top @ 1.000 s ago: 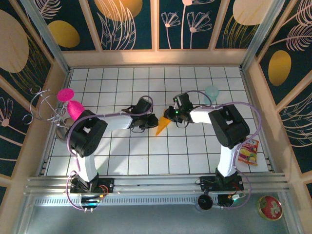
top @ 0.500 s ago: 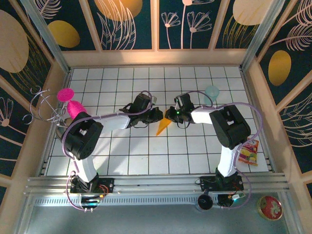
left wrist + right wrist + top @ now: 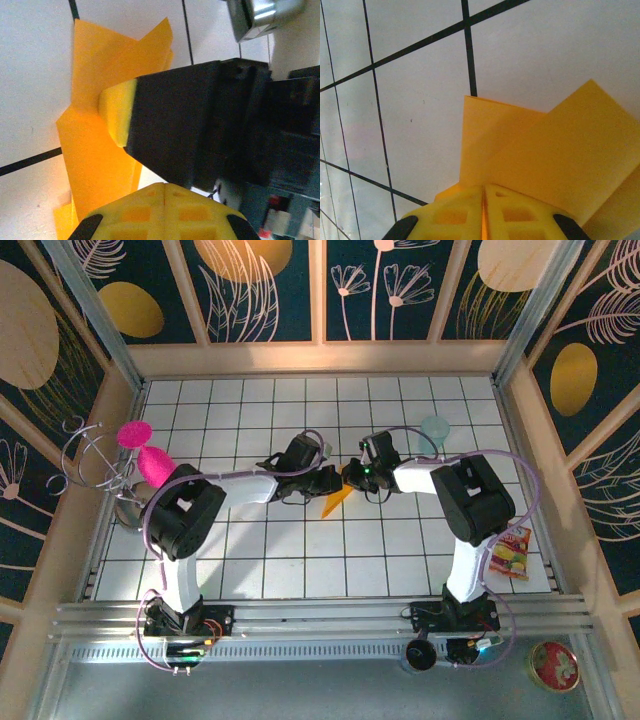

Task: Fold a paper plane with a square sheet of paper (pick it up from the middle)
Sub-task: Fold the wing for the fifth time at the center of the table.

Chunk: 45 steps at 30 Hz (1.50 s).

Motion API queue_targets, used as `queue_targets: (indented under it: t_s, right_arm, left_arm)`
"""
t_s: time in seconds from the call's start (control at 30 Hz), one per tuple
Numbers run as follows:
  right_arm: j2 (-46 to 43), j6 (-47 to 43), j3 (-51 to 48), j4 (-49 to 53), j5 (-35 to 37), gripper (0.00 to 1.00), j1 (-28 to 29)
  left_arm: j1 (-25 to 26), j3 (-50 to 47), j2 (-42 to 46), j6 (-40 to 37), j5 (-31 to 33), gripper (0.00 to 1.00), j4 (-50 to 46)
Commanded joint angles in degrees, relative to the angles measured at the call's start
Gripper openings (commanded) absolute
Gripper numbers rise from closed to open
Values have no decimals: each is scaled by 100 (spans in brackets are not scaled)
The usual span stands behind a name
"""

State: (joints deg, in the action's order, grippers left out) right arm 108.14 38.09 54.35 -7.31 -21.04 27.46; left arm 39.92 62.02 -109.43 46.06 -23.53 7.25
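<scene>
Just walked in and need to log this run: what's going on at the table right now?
Two arms are midway through folding a paper plane. They meet in the middle of the tiled table at the orange paper, already creased into a pointed shape with overlapping flaps. The right gripper is slightly open at its edge. The left gripper is shut close beside it, though whether it pinches the paper is unclear.

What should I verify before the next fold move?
1. Hold: right gripper shut on the paper: not ok, it is slightly open.
2. Closure: left gripper shut: ok.
3. Paper caught between the left gripper's pads: cannot tell.
4. Paper folded into overlapping flaps with a pointed end: ok.
5. Clearance between the two grippers: not ok, they nearly touch.
6. The teal cup stands apart from the paper: ok.
</scene>
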Motion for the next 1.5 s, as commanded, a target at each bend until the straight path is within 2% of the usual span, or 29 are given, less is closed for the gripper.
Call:
queue_targets:
  t_s: [0.0, 0.27, 0.83, 1.23, 1.47]
  right_arm:
    - [71, 76, -171, 343, 56, 11, 11]
    - [89, 153, -235, 225, -66, 10, -38]
    - [110, 234, -321, 111, -232, 9, -116]
    - [264, 211, -230, 335, -116, 8, -144]
    - [349, 199, -240, 430, -15, 7, -147]
  left_arm:
    - [106, 62, -157, -106, 27, 0, -214]
    - [110, -359, 134, -80, 37, 0, -65]
    - [111, 359, -500, -266, -55, 0, -297]
    - [120, 195, -589, -633, 278, 0, -944]
    - [117, -4, -511, -642, 219, 0, -971]
